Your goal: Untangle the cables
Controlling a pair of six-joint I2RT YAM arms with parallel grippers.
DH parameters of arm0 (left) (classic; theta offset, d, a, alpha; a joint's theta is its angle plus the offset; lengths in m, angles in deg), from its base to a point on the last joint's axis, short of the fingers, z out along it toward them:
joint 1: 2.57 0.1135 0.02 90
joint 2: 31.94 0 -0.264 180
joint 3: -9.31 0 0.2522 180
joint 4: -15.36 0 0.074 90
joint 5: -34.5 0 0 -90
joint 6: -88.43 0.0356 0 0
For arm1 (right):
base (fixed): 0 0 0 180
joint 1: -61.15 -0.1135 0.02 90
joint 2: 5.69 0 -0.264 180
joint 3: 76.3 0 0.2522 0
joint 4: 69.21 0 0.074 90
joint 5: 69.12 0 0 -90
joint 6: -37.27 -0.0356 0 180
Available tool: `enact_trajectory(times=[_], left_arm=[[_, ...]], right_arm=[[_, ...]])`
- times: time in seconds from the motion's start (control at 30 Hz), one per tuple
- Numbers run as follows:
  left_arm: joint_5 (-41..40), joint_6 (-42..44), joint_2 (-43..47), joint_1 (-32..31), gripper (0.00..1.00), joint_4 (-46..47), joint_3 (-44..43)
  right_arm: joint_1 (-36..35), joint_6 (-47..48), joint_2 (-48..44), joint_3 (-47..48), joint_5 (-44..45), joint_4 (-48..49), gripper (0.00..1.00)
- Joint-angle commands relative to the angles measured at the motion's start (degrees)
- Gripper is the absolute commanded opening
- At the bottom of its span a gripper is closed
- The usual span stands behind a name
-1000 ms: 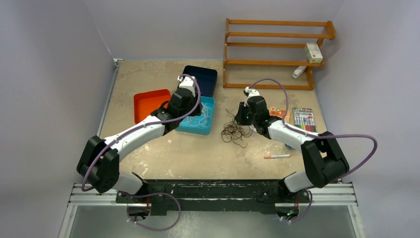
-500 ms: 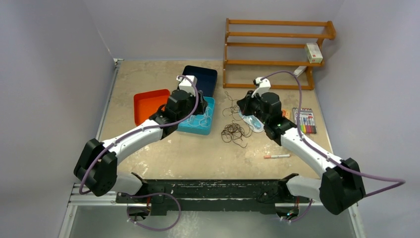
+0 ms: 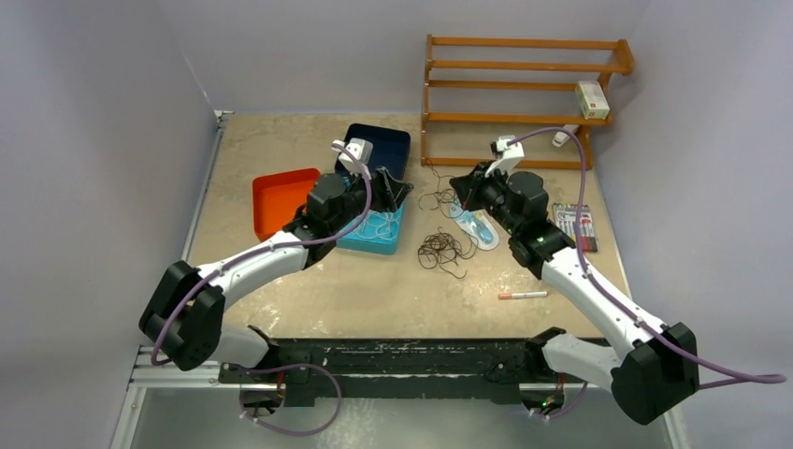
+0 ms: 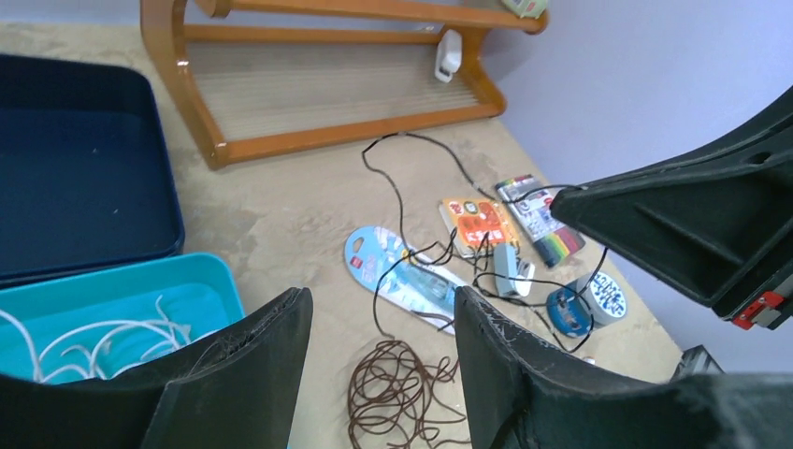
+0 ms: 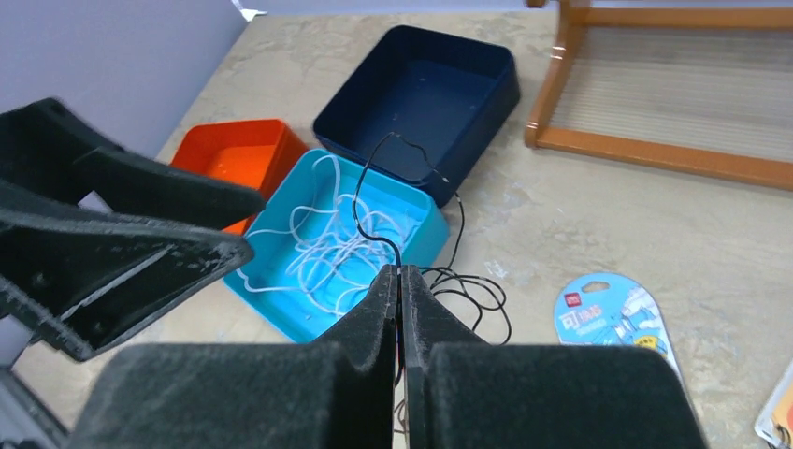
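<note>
Nearest on the worktop (image 3: pixel 374 299), toward the right, lies a pen (image 3: pixel 522 295). Farther in, about mid-worktop, a brown coil (image 3: pixel 441 248) of cable rests loose, with neither arm touching it. Just right of it lies a blue card pack (image 3: pixel 475 227), and farther right a marker pack (image 3: pixel 575 224). By the far end of the card pack the right fingers (image 5: pixel 374 309) are pressed together, pinching a thin black cable (image 5: pixel 360 192) at their tips. From the pinch the cable rises in a loop over the bare worktop toward the rack's left end, then drops back to the worktop. More of it lies there in slack curls across the card pack and toward the rack (image 3: pixel 505 119). Left of the coil, the left fingers (image 4: pixel 252 355) are spread wide and hang over the far right corner of the teal tray, close to the raised loop; whether they touch it cannot be told. White cables (image 5: pixel 327 238) lie heaped inside that tray, well apart from the brown coil. An orange tray (image 3: pixel 276 201) sits just left of the teal one, and the navy tray sits just behind it. At the far right the wooden rack stands by the back wall, with a white box (image 3: pixel 591 98) on one shelf.
</note>
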Motion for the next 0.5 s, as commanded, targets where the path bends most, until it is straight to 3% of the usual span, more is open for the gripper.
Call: enact_trajectory(times=[0.0,0.1,0.3,0.47], left_arm=[[2.1,0.37,2.94,-0.09,0.57,7.21,0.95],[1.63,7.02,5.85,-0.13,0.56,3.62,1.46],[-2.47,24.49,10.09,-1.55,0.56,-19.0,-4.74],[-8.27,32.44,9.91,-5.84,0.57,-30.19,-9.64]], right_arm=[[0.15,3.25,-2.13,2.42,-7.45,3.95,0.0],[0.18,5.73,-2.22,3.67,-11.61,3.19,0.0],[0.14,9.81,0.16,8.62,-21.61,-2.34,0.0],[0.14,10.44,1.15,11.6,-28.0,-3.65,0.0]])
